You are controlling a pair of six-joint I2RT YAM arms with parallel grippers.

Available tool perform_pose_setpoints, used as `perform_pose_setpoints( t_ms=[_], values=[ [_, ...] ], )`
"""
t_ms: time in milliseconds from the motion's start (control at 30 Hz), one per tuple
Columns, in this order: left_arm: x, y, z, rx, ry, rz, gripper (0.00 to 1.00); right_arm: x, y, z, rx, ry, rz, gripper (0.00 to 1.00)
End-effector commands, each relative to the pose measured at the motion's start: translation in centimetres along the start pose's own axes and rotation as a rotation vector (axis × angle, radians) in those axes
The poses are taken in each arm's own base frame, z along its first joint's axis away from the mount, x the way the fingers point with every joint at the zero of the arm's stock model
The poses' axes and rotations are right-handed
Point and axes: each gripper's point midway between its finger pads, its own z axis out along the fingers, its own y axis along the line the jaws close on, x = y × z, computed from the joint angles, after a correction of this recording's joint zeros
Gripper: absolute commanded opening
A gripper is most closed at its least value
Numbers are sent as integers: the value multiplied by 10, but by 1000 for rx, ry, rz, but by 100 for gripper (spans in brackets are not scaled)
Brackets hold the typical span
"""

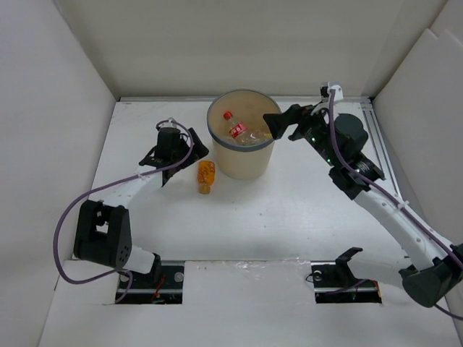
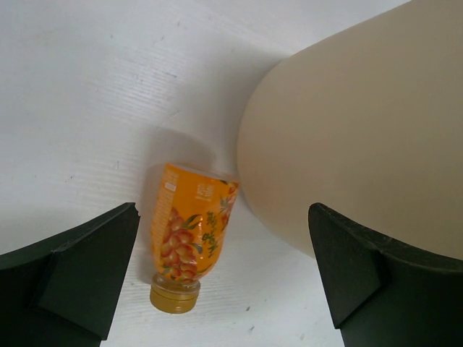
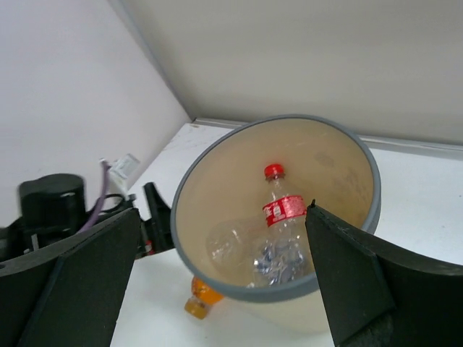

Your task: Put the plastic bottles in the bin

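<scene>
The tan bin (image 1: 246, 160) with a grey rim stands at the back middle of the table. Inside it lie a clear bottle with a red cap and red label (image 1: 236, 129) and other clear bottles (image 3: 239, 242). A short orange bottle (image 1: 207, 176) lies on the table just left of the bin, cap toward the near side. My left gripper (image 1: 189, 153) is open and empty, just left of the orange bottle (image 2: 189, 231) and the bin wall (image 2: 362, 144). My right gripper (image 1: 278, 124) is open and empty, over the bin's right rim (image 3: 239, 285).
White walls close in the table at the back and on both sides. A rail (image 1: 380, 144) runs along the right edge. The orange bottle also shows below the bin in the right wrist view (image 3: 202, 298).
</scene>
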Motion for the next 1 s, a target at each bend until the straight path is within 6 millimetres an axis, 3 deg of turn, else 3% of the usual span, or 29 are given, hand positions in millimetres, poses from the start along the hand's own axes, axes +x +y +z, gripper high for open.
perform_pose_setpoints(
  t_ms=[0,200,500,633,800,867,967],
  values=[
    [1,-4,6,41,-8,6,100,2,19,-23,-94,11,13,99],
    [18,14,21,-9,31,16,100,0,30,-54,-148,8,12,99],
    [58,44,46,-61,132,21,92,5,28,-69,-144,18,13,99],
    [61,47,49,-60,131,21,88,2,30,-72,-156,13,12,99],
    [72,58,54,-95,155,11,70,6,29,-71,-153,22,13,99],
    [75,64,55,-121,162,3,57,6,29,-71,-153,22,13,99],
    [77,64,55,-128,167,-19,50,6,29,-71,-152,22,22,99]
  ],
)
